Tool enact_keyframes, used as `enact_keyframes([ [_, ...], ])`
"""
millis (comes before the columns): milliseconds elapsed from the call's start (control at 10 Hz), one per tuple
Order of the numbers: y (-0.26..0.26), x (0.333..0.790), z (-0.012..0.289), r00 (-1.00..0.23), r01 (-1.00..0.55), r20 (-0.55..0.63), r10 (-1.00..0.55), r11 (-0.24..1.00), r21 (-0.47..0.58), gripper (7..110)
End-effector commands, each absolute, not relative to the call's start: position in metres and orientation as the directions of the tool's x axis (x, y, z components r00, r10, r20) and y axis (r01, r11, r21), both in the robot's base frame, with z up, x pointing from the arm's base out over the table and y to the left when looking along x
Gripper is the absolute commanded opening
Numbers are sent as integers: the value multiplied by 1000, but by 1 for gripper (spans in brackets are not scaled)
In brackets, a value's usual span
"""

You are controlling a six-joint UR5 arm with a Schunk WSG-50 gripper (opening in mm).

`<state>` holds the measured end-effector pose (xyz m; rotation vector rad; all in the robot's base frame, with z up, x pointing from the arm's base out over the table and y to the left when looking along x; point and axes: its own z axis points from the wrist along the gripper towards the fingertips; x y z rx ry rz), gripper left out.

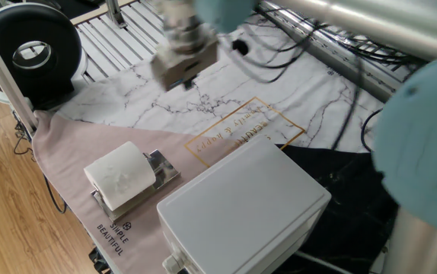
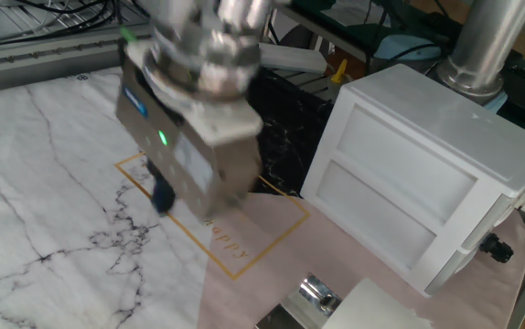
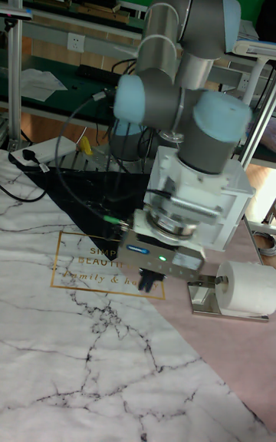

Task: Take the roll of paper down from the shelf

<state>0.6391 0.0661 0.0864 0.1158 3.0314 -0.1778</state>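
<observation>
A large white rectangular plastic box (image 1: 245,209) sits on the marble-print cloth (image 1: 226,76) beside the soft white roll of paper (image 1: 121,176), which lies on its side on the small shiny chrome shelf (image 1: 161,169). The blurred two-finger gripper (image 3: 147,282) hangs well apart, the roll lying beyond its side; its jaws are nearly closed.
</observation>
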Motion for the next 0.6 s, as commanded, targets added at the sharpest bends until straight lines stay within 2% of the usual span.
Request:
enact_keyframes([
  [0, 149, 637, 85, -987, 151, -81, 142, 981, -121, 7],
  [100, 172, 625, 89, -989, 144, -51, 139, 982, -120, 7],
  [300, 221, 593, 85, -990, 140, 27, 140, 990, 19, 7],
  [500, 215, 593, 84, -988, 154, 5, 154, 988, -12, 7],
])
